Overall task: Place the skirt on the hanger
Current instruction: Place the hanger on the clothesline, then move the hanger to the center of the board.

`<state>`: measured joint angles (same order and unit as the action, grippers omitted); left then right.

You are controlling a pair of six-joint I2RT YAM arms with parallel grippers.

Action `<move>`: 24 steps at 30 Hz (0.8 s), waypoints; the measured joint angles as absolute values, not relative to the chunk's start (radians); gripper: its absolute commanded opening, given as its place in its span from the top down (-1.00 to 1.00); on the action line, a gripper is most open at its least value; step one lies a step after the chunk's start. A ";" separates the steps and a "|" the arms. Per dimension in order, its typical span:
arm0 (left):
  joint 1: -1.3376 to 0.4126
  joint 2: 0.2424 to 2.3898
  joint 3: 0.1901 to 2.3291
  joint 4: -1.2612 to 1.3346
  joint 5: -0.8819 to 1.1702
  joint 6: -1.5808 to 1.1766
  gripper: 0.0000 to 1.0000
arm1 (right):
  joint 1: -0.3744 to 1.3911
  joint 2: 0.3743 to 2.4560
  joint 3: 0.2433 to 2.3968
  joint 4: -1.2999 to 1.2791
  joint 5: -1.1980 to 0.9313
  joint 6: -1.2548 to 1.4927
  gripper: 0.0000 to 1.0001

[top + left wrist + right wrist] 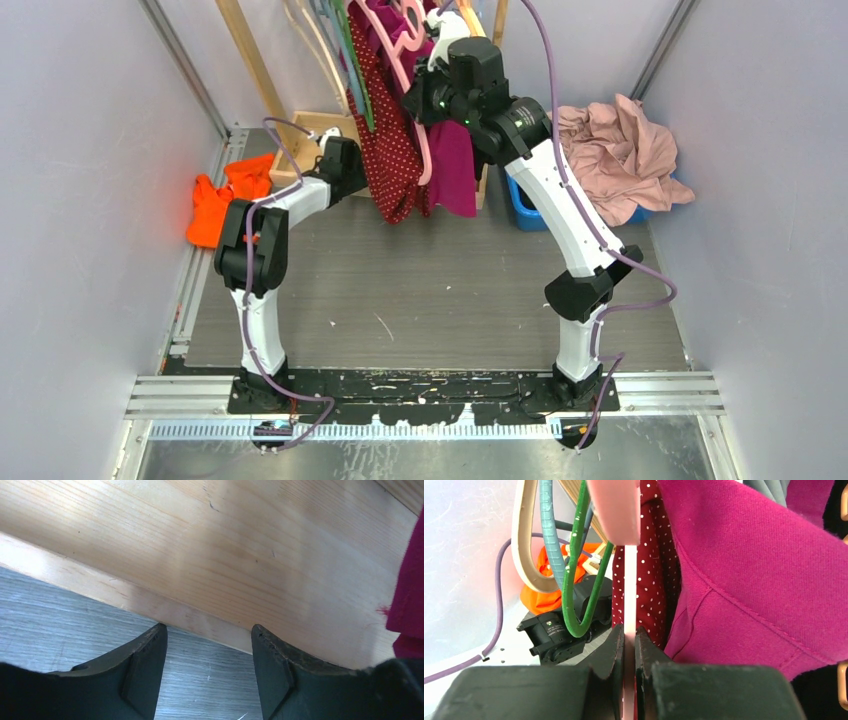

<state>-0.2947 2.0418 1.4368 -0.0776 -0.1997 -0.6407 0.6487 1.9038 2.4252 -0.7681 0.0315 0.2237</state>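
Grey table [430,290] w/ orange cloth [215,200], bin [528,215]

left end effector [209,635]: low, jaws apart | right end effector [629,632]: raised, clamped on hanger [630,590]

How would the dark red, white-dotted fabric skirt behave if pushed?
Probably floppy: the dark red dotted skirt hangs in limp folds. Likely light, as the cloth looks thin. Its lower edge hangs free, so a push would probably swing it.

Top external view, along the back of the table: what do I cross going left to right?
Left to right: orange garment → skirt → magenta garment → blue bin → pale pink garment. The hanger overlaps the skirt and magenta garment, so it is left out.
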 measured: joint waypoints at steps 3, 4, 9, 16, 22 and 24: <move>-0.294 2.040 1.438 -0.081 -0.178 -0.616 -0.24 | 0.646 1.903 2.420 -0.763 0.024 0.228 0.98; -0.295 2.037 1.438 -0.084 -0.166 -0.607 -0.24 | 0.645 1.902 2.418 -0.763 0.024 0.228 0.98; -0.307 1.986 1.417 -0.090 -0.121 -0.570 -0.29 | 0.638 1.896 2.406 -0.756 0.017 0.234 0.98; -0.313 1.942 1.486 -0.112 -0.112 -0.532 -0.35 | 0.633 1.889 2.402 -0.749 0.013 0.239 0.98; -0.310 2.106 1.723 -0.206 -0.108 -0.506 -0.37 | 0.630 1.889 2.389 -0.741 0.012 0.239 0.98; -0.309 2.149 1.750 -0.242 -0.108 -0.500 -0.37 | 0.627 1.888 2.383 -0.735 0.009 0.239 0.98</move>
